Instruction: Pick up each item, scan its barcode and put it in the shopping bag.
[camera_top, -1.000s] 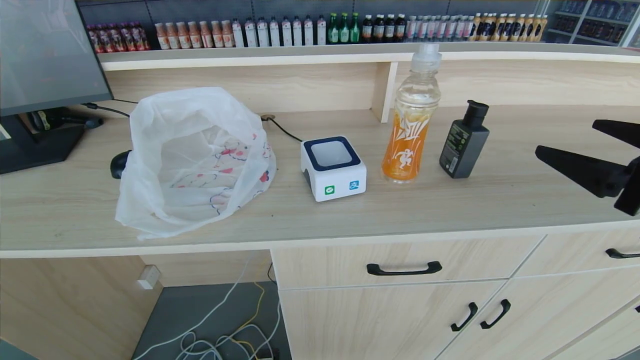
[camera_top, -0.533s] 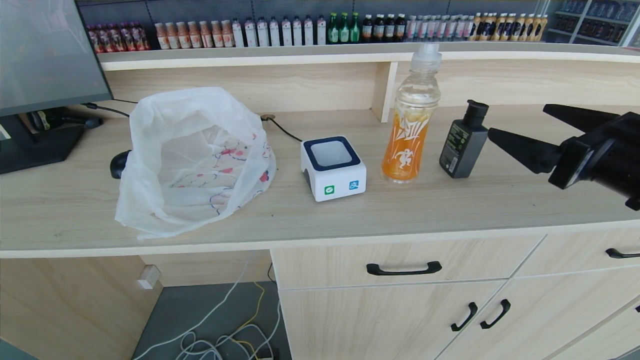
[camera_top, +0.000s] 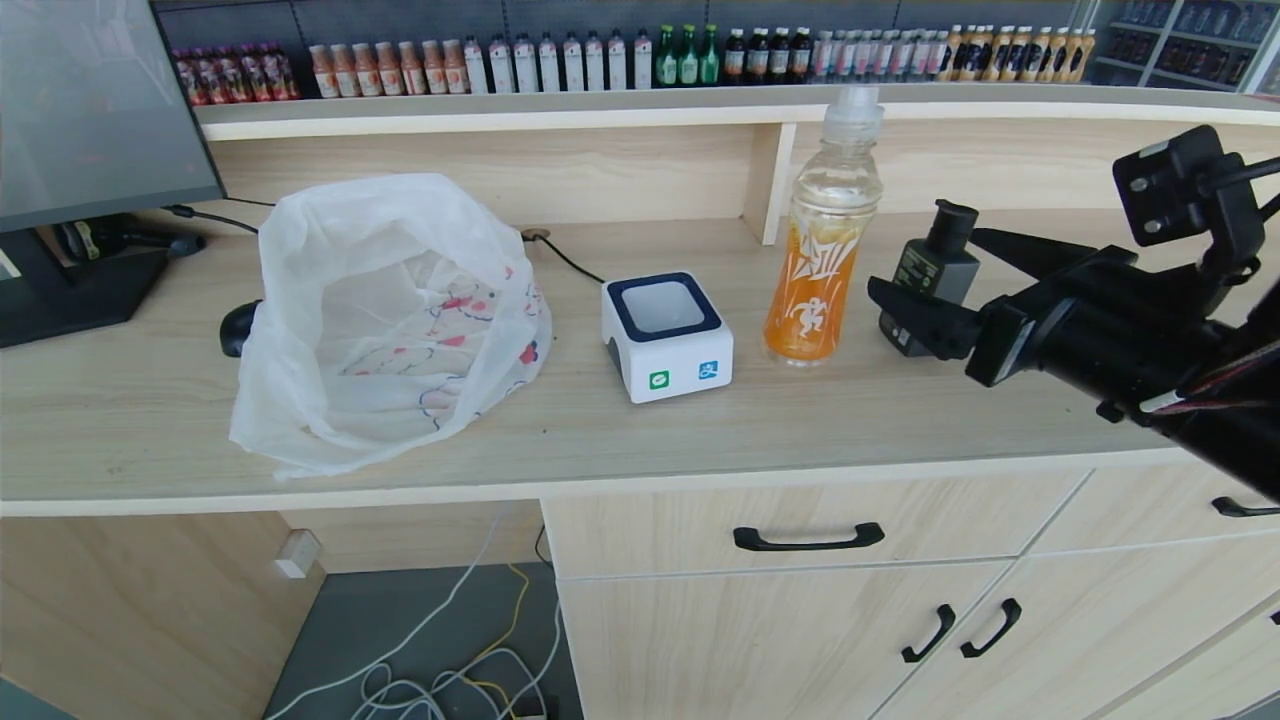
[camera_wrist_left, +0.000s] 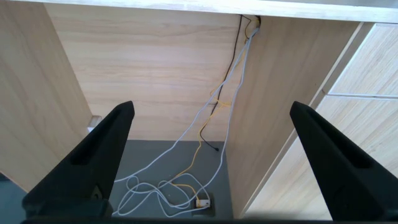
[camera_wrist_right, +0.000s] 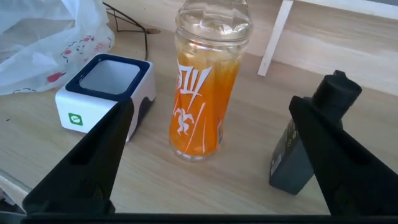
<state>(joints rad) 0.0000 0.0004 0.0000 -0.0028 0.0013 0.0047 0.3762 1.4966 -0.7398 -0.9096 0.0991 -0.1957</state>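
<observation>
Hovering beside the black bottle (camera_top: 935, 270), the right claw (camera_top: 923, 262) gapes wide.

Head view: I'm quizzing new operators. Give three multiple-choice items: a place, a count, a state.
1. The white cube scanner with the dark blue rim stands: A) between the white plastic bag and the orange drink bottle; B) inside the bag; C) on the upper shelf.
2. Bottles on the wooden counter: A) one; B) two; C) four.
3. The right hand is: A) shut on a bottle; B) shut, empty; C) open.
A: one flanks each side. B: orange bottle plus black pump bottle. C: fingers stand wide apart.
</observation>
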